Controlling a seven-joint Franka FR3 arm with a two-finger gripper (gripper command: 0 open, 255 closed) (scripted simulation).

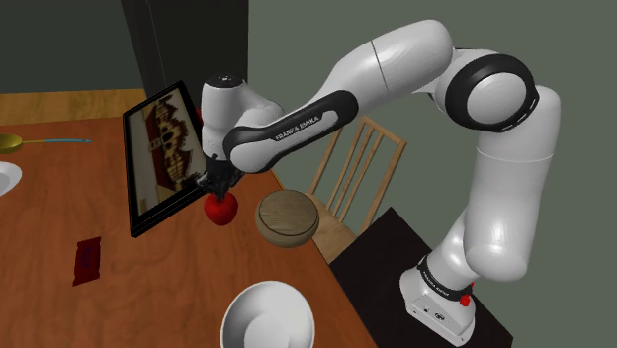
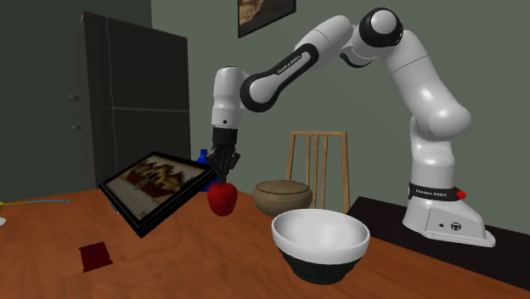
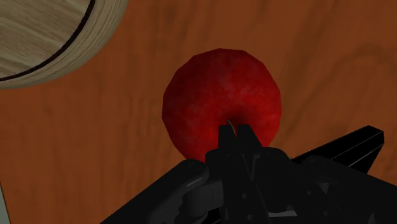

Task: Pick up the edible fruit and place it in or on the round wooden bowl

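Observation:
A red apple (image 1: 220,210) (image 2: 222,200) (image 3: 219,102) is at the wooden table's (image 1: 148,297) surface, between a leaning picture frame and a round wooden bowl (image 1: 288,219) (image 2: 282,197) (image 3: 51,38). My gripper (image 1: 218,188) (image 2: 225,174) (image 3: 235,133) points straight down onto the apple's top. Its black fingers (image 3: 226,137) are pinched together at the stem, shut on the apple. I cannot tell whether the apple rests on the table or hangs just above it. The wooden bowl stands a short way from the apple, toward the shoulder view's right.
A black picture frame (image 1: 163,153) (image 2: 157,191) leans right beside the apple. A large white bowl (image 1: 269,316) (image 2: 320,242) stands near the table edge. A red packet (image 1: 88,261) (image 2: 95,256) lies flat. A wooden chair (image 1: 356,168) stands behind the bowl.

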